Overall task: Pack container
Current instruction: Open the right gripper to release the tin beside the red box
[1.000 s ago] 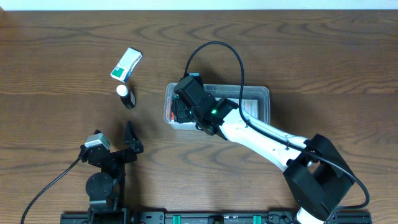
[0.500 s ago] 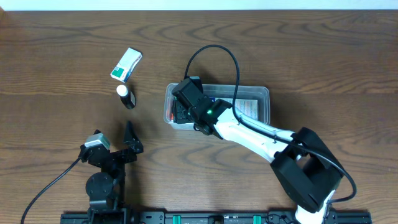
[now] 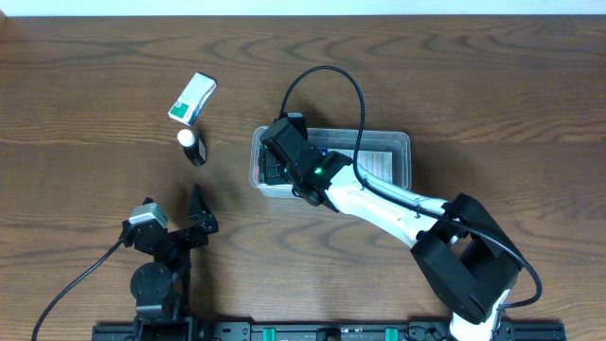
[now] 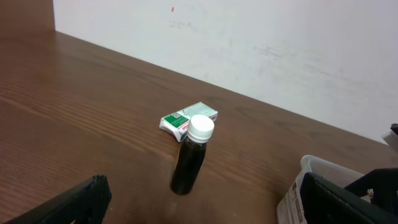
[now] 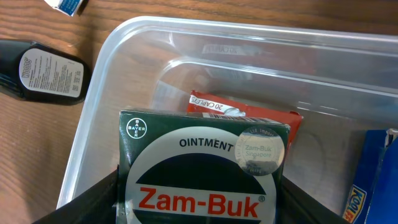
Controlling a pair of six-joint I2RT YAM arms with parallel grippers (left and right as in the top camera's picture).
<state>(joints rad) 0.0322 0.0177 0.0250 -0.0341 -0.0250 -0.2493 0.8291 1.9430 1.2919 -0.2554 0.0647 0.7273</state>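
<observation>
The clear plastic container (image 3: 398,144) sits right of the table's middle; it also shows in the right wrist view (image 5: 99,68). My right gripper (image 3: 276,169) reaches into its left end, opening around a dark green Zam-Buk ointment box (image 5: 202,168). A red box (image 5: 249,115) and a blue box (image 5: 373,180) lie inside the container. A dark bottle with a white cap (image 3: 192,146) and a green-and-white box (image 3: 192,98) lie on the table to the left, also in the left wrist view (image 4: 191,155). My left gripper (image 3: 180,223) is open and empty near the front.
The table's front edge carries a black rail (image 3: 312,332). A black cable (image 3: 327,76) loops above the right arm. A white wall (image 4: 280,43) runs behind the table's far edge.
My right gripper has moved slightly left and lower into the container's left end with the green box. The left arm has not moved.
</observation>
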